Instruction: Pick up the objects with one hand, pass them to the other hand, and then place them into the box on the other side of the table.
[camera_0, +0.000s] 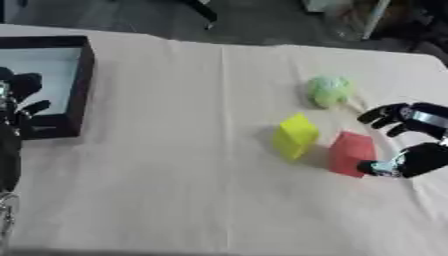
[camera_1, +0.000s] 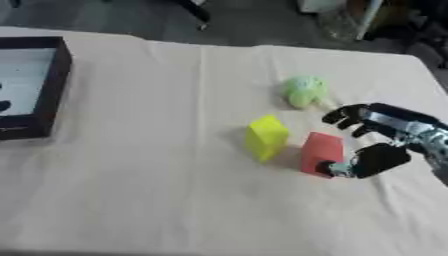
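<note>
Red block (camera_1: 320, 152) stands on the cloth just left of your right hand (camera_1: 385, 142), its long axis upright. Your fingers (camera_1: 346, 116) are spread wide and hold nothing; the thumb tip hovers above the block. Your left hand (camera_0: 19, 107) waits far off by the black box (camera_0: 80, 85).

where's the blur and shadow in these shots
Left eye view: the right hand and red block have soft edges, the green object too. Right eye view: the yellow block casts a faint shadow leftward; the box interior looks pale.
</note>
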